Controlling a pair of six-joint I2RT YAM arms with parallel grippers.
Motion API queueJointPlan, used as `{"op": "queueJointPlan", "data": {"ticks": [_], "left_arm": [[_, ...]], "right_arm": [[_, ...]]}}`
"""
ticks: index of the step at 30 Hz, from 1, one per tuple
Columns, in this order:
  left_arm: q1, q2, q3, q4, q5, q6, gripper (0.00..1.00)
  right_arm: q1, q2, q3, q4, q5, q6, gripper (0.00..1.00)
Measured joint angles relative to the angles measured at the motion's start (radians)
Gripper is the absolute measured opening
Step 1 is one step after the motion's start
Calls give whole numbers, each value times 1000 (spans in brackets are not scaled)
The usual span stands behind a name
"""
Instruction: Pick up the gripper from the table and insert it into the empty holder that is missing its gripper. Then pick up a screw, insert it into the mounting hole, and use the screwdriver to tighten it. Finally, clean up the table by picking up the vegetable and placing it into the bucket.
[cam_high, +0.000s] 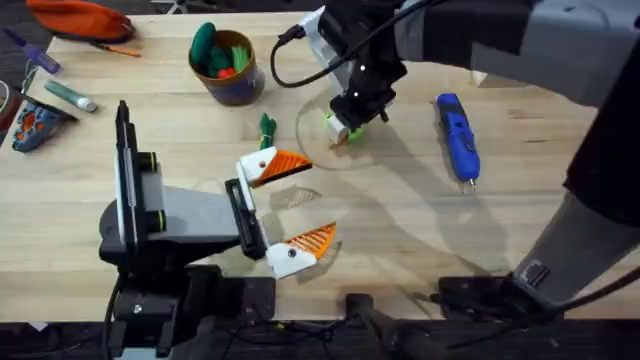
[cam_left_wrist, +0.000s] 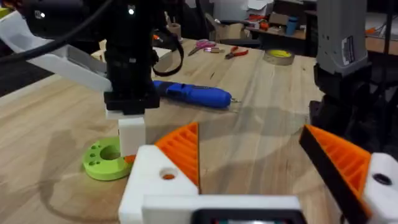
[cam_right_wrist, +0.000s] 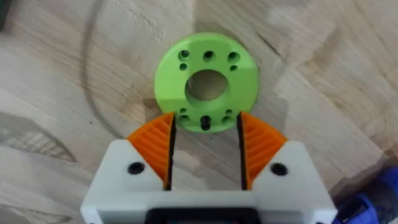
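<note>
1. the counter is pale wooden planking with visible grain and a faint ring mark near the middle.
2. a lime-green round disc, flat plastic with a big central hole and small holes around it, lies just above the middle of the overhead frame.
3. the right pincer points straight down over the disc's near edge; its white fingers with orange ribbed pads are spread, with nothing between them, the tips at the disc's rim.
4. the right arm reaches in dark and large from the upper right of the overhead frame, a black cable looping off its wrist.
5. the screwdriver, a blue cylinder with a thin metal tip, lies flat at right of centre, apart from the disc.
6. the vegetable, slim and dark green, lies left of the disc, just above the left pincer.
7. the bucket, squat and round with a tan rim, stands upper left of centre holding green and orange toy pieces.
8. the left pincer sits low at lower centre, its arm lying level from the lower left, white angular fingers with orange wedges splayed wide, holding nothing.
</note>
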Motion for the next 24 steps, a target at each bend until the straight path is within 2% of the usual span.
{"op": "queueJointPlan", "data": {"ticks": [4, 7, 15, 24], "left_arm": [[0, 0, 0, 0, 0, 0, 999], [0, 0, 0, 0, 0, 0, 999], [0, 0, 0, 0, 0, 0, 999], [0, 0, 0, 0, 0, 0, 999]], "right_arm": [[0, 0, 0, -2, -1, 0, 453], [0, 0, 0, -3, -2, 0, 339], [0, 0, 0, -3, -3, 0, 288], [0, 3, 2, -2, -3, 0, 178]]}}
